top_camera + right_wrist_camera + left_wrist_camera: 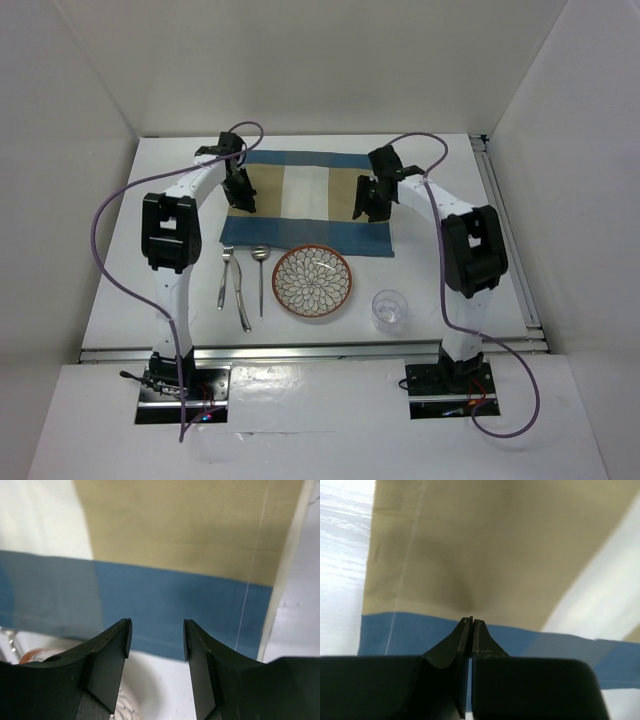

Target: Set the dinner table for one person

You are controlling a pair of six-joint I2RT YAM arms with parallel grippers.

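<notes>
My left gripper (pixel 471 621) is closed at the striped placemat (pixel 470 545); my right gripper (pixel 156 637) gapes above its blue hem. It looks like limp, light cloth, so I'd pinch the hem corners and slide it over the dinner table (pixel 320 333).

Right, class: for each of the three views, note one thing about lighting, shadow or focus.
Top external: bright, even light, with only soft shadows on the placemat. Left wrist: a soft dark shadow lies on the placemat just ahead of the shut left end effector, and the dinner table at the left is washed out. Right wrist: the plate at the lower left is out of focus.
</notes>
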